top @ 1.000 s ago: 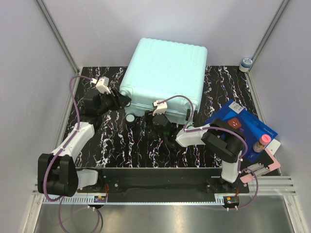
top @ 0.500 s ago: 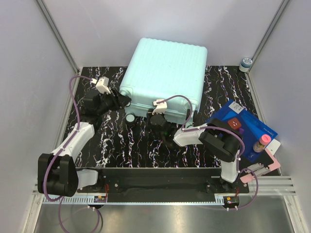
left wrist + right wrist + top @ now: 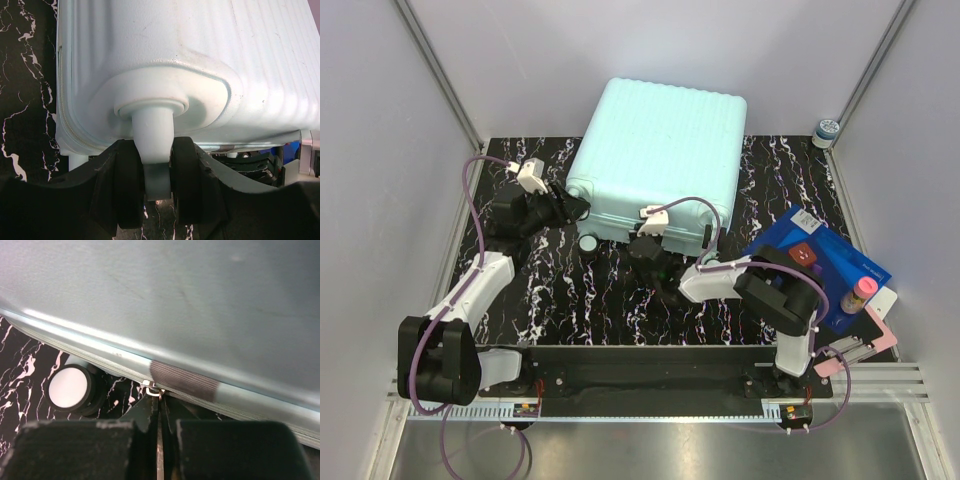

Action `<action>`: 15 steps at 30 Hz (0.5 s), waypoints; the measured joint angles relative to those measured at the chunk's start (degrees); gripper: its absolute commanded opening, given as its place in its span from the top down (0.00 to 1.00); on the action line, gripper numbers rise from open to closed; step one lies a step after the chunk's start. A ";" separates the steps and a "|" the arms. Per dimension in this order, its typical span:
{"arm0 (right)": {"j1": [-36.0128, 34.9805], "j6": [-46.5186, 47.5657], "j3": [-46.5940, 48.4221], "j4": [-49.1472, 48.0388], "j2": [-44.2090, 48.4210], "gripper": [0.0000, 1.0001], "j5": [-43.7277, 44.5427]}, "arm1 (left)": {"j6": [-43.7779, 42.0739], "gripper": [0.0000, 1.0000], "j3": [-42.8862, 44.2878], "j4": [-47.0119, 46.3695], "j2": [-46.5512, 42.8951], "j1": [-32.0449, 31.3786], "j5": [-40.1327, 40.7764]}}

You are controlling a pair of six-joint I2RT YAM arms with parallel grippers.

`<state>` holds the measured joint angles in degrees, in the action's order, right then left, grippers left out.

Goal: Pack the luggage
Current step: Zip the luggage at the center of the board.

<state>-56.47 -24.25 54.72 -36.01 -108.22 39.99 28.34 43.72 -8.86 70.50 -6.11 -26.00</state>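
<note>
The luggage (image 3: pixel 660 150), a mint-green ribbed hard-shell case, lies closed and flat at the back of the black marbled table. My left gripper (image 3: pixel 570 208) is at its near-left corner. In the left wrist view the left gripper (image 3: pixel 152 167) is shut on a pale wheel post (image 3: pixel 152 130) of the luggage (image 3: pixel 210 50), with a finger pressed against each side. My right gripper (image 3: pixel 645 243) is at the front edge. In the right wrist view the right gripper (image 3: pixel 160 412) is shut on the small metal zipper pull (image 3: pixel 154 388), just under the shell (image 3: pixel 200 290).
A caster wheel (image 3: pixel 70 387) sits left of the zipper pull. A flat blue box (image 3: pixel 820 265) lies at the right, with a red item (image 3: pixel 805 254) on it and a pink-capped bottle (image 3: pixel 860 292) at its edge. A small jar (image 3: pixel 827 130) stands at the back right corner.
My right gripper has gone from open to shut on the zipper pull and shifted slightly along the front edge. The left arm and the luggage have not moved.
</note>
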 measured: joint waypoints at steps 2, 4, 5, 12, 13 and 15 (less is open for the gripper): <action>0.00 -0.59 -1.05 1.05 1.36 1.00 0.46 | 0.00 1.00 0.00 0.02 0.00 0.00 0.02; 0.00 -1.16 -2.80 1.99 3.21 1.00 1.53 | 0.00 1.00 0.00 0.02 0.00 0.00 0.02; 0.02 -1.33 -3.50 2.45 3.98 1.00 2.05 | 0.00 1.00 0.00 0.04 0.00 0.02 0.02; 0.33 -2.29 -7.48 8.11 9.51 1.00 6.10 | -0.02 1.00 0.00 0.11 0.00 0.07 0.02; 0.35 -2.40 -7.69 9.11 10.05 1.00 6.62 | -0.02 1.00 0.00 0.11 0.00 0.09 0.02; 0.39 -2.69 -8.35 10.58 11.19 1.00 7.48 | 0.00 1.00 0.00 0.13 0.00 0.11 -0.02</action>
<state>-56.07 -26.94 46.37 -25.43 -97.03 47.46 28.34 43.72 -8.73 70.50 -6.00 -26.02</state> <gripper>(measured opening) 0.013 0.526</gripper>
